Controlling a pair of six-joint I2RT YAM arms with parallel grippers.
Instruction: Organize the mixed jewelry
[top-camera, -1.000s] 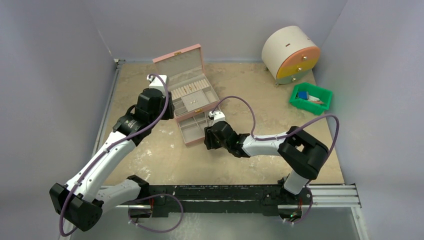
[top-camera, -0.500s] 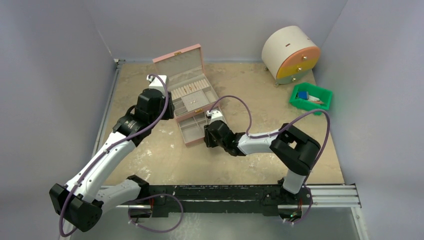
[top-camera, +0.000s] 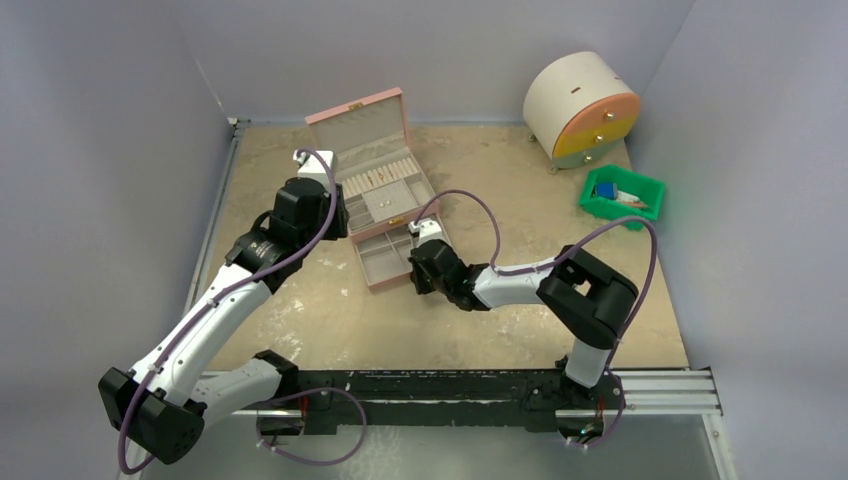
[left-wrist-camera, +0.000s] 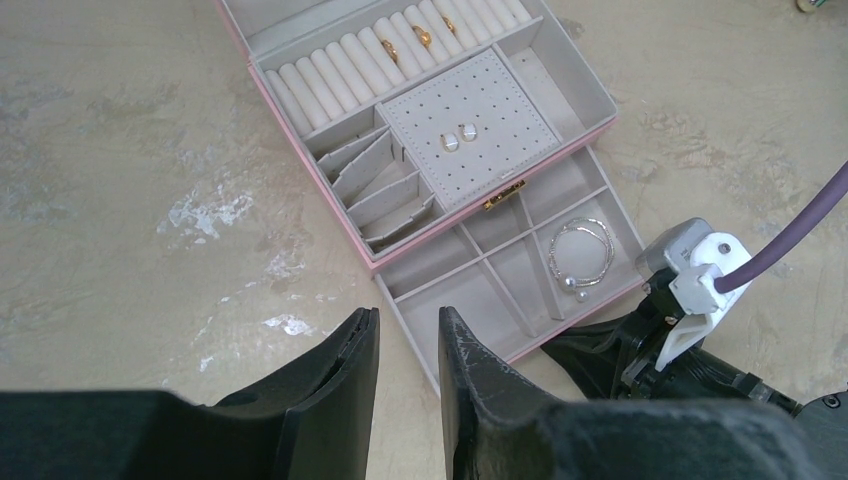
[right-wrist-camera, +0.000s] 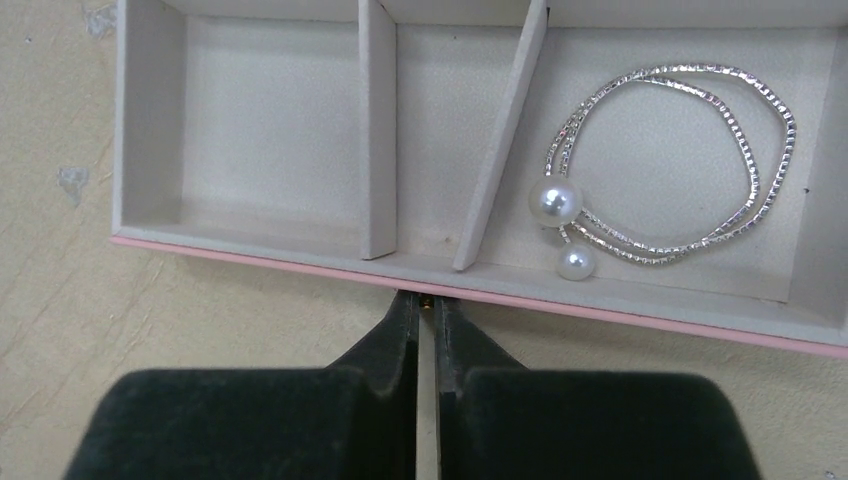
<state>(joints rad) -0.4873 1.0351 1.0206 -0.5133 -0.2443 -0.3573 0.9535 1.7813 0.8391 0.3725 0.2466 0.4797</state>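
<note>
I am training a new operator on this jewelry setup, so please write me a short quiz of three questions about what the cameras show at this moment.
1. True or false: the pearl-tipped bracelet lies on the bare table, outside the pink box.
2. Where do the gold rings sit? A) among the ring rolls in the box's upper level; B) on the bare table; C) in the drawer.
3. In one word, how does the right claw stand at the drawer's front edge?
Key: 1 false, it lies in a drawer compartment; 2 A; 3 shut.
</note>
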